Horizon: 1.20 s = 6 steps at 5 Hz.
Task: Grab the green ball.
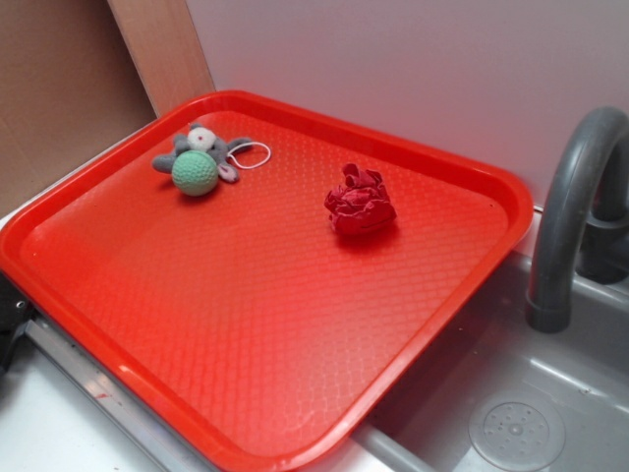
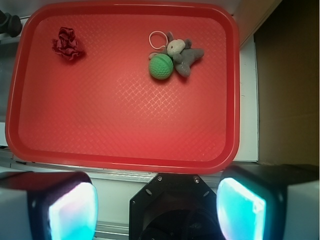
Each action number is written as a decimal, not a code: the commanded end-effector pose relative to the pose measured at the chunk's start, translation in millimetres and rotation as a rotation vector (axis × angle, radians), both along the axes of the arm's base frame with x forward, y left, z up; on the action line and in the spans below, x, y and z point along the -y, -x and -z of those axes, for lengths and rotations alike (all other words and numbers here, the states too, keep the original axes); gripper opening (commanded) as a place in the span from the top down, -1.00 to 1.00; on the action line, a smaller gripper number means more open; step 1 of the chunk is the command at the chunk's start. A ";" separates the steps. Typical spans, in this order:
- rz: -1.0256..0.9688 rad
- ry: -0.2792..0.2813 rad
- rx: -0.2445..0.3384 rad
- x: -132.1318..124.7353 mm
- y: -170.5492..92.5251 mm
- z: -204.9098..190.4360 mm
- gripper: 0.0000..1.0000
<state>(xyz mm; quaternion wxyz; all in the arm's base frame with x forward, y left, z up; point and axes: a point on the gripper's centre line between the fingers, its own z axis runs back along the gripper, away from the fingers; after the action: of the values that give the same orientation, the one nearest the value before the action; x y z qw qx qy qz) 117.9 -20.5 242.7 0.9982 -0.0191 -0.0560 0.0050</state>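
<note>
One red tray (image 1: 128, 295) on the tabletop, one grey sink (image 1: 550, 393) with faucet (image 1: 570, 216) beside it. On the tray: one grey-and-white plush toy (image 2: 184, 54), one dark red wad (image 2: 67, 42), one green ball (image 2: 161, 66). Ball sits at the tray's far end, touching the plush, well apart from the wad. Gripper (image 2: 157, 207) hovers off the near tray edge, fingers (image 2: 70, 210) spread wide, empty. Risks: fingers snag the plush or its white loop (image 1: 252, 155), or ball rolls aside.
</note>
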 end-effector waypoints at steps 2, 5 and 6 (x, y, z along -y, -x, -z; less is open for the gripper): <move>-0.246 0.077 0.094 -3.6 1.2 -5.8 -1.00; -0.998 0.022 0.020 4.9 -33.4 15.3 -1.00; -1.115 0.038 0.028 -9.4 -54.5 29.2 -1.00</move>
<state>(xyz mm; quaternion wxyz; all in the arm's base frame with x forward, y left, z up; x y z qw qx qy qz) 171.9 -14.2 206.7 0.8473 0.0022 -0.0629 0.5274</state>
